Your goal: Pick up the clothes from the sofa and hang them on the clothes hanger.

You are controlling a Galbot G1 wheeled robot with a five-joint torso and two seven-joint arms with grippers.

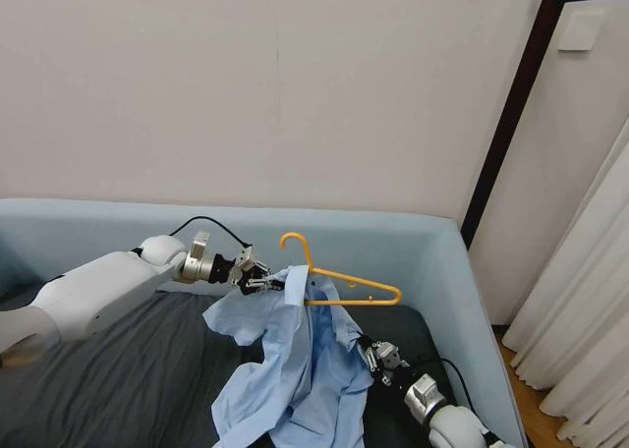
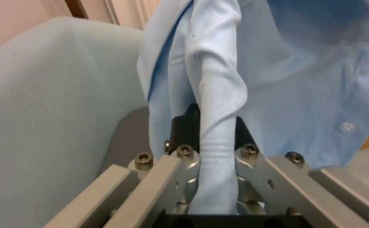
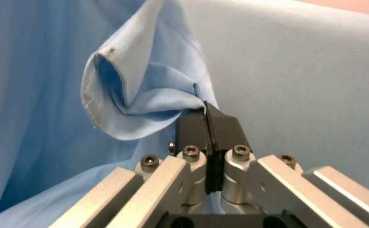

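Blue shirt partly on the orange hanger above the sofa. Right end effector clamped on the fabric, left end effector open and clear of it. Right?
Not quite. The left end effector is not open or clear: the left wrist view shows it shut on a fold of the blue shirt. The rest holds: the shirt is partly on the orange hanger above the sofa, and the right end effector is clamped on the fabric.

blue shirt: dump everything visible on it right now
The blue shirt is light blue, thin woven cloth with a white button and stitched hems. It hangs crumpled over one arm of the orange hanger, and its lower part spills onto the dark sofa seat. The left gripper is shut on a rolled fold near the top, the right gripper on a lower edge.
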